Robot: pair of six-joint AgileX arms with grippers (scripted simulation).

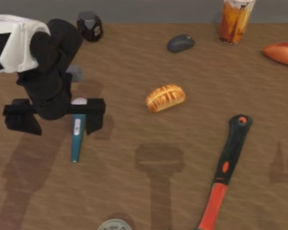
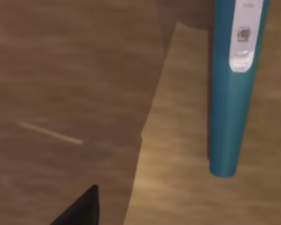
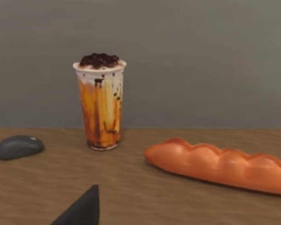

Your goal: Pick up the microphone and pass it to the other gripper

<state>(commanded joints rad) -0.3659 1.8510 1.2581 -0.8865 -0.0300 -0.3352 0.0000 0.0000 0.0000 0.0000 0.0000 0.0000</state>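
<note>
Left gripper over microphone head | fingers spread apart, seemingly not touching | right arm unseen

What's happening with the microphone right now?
Left gripper open, straddling microphone head. Microphone flat on table. Right arm out of top view. Nothing blocking.

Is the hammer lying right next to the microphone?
No. The hammer lies far over on the table's right side, while the microphone sits at the left under the left pincer.

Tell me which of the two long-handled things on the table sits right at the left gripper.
The microphone, teal-handled, lies beneath the left gripper. The hammer, orange and black, lies far off toward the table's right.
</note>
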